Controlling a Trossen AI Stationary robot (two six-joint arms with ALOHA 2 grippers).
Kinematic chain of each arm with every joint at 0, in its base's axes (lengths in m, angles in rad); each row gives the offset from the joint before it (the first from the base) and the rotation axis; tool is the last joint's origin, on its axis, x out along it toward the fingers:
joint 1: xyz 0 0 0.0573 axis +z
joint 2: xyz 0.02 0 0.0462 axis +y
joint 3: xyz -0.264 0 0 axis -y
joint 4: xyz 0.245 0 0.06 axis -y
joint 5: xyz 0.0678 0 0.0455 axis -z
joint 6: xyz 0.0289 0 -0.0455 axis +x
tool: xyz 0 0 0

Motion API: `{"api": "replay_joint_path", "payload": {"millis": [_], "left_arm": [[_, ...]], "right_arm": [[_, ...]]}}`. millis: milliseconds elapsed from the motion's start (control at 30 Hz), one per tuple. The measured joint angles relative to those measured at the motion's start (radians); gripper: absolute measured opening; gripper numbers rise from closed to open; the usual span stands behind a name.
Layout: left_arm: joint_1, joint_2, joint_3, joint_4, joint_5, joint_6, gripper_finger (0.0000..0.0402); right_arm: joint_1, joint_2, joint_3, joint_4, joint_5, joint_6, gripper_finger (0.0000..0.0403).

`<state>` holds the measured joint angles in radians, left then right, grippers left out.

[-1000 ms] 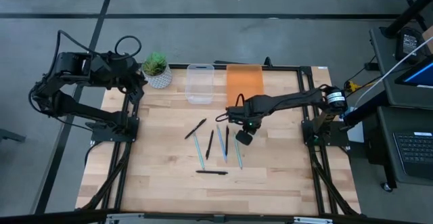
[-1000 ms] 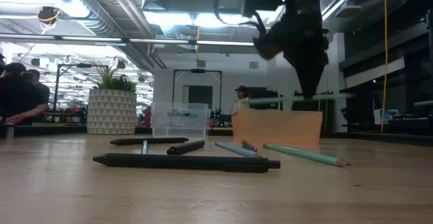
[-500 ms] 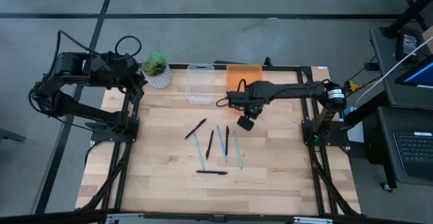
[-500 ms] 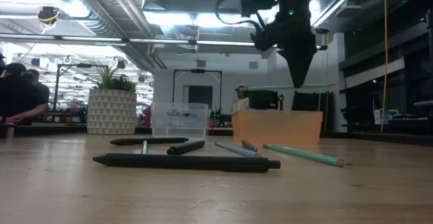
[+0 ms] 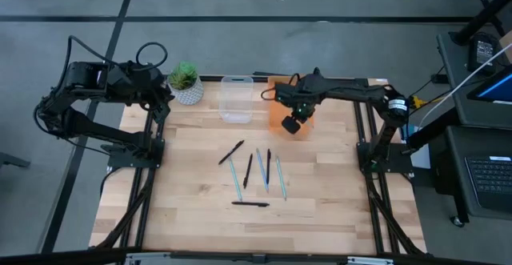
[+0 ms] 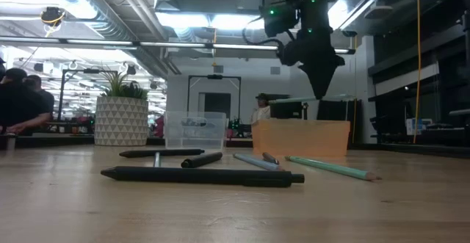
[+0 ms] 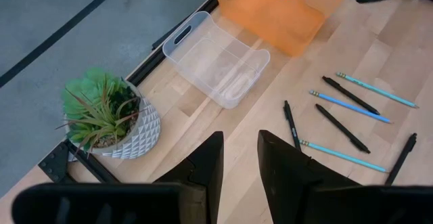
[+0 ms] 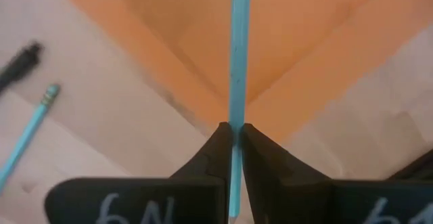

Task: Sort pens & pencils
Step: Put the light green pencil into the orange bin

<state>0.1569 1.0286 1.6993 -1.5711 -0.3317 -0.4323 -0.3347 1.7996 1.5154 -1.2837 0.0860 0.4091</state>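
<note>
The right end effector point(image 5: 293, 125) hangs over the near edge of the orange bin point(image 5: 278, 93), prob. so its load can fall inside, which would make orange the home for teal sticks (a judgement; the clear bin point(image 5: 237, 99) beside it looks unused). Its fingers point(image 8: 218, 146) are pinched almost together, clamped on one teal pencil point(image 8: 237, 82) near its middle. The pencil is held level, well above the desk point(image 5: 192, 209), crossing the bin's corner.

Seven other pens & pencils lie loose on the desk in a cluster nearer the front, e.g. a black pen point(image 6: 202, 175) and another teal pencil point(image 6: 332, 169).

The left end effector point(image 7: 238, 166) waits by the potted plant point(image 5: 185, 81), fingers apart w/ nothing between them.
</note>
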Motion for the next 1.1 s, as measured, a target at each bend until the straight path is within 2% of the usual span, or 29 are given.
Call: {"api": "replay_joint_path", "payload": {"millis": [300,767,1100], "left_arm": [[0.0,0.0,0.0,0.0,0.0,0.0,0.0086],[0.0,0.0,0.0,0.0,0.0,-0.001,0.0086],[0.0,0.0,0.0,0.0,0.0,-0.001,0.0086]], "right_arm": [[-0.073,0.0,0.121,0.009,0.0,0.0,0.0031],[-0.118,0.001,0.125,0.007,-0.003,0.03,0.0045],[-0.121,0.066,0.124,0.027,-0.019,-0.002,0.0049]]}}
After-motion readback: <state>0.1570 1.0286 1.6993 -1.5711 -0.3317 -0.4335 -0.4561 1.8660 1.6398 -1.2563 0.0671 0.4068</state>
